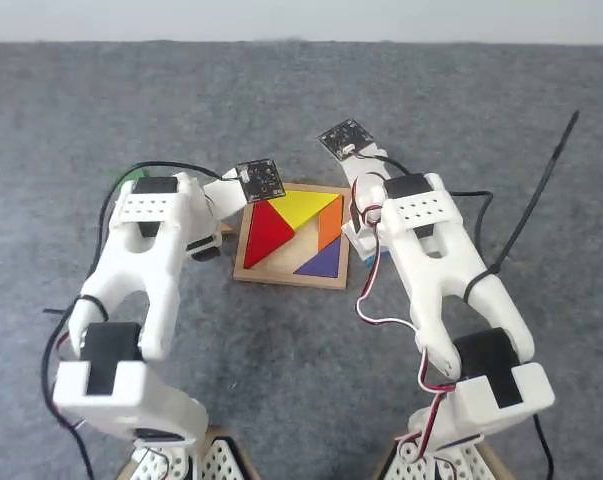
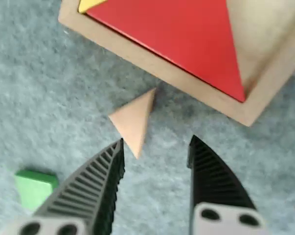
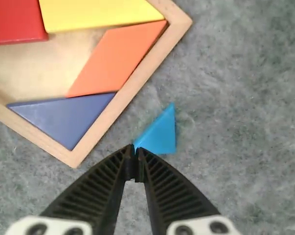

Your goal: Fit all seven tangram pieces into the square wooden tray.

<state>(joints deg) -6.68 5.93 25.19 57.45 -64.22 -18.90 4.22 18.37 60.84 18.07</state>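
Though loose — blue triangle (image 3: 159,133) at tool (image 3: 136,152)

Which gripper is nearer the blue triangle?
Right. The right gripper sits at a corner of the blue triangle; the left gripper is across the wooden tray, by the tan triangle.

Red triangle (image 1: 266,232), yellow triangle (image 1: 306,207), orange parallelogram (image 1: 329,230) and purple triangle (image 1: 324,262) are seated in the wooden tray (image 1: 281,279); tan triangle (image 2: 133,122), blue triangle (image 3: 160,133) and green piece (image 2: 34,187) (all flat) are found outside.
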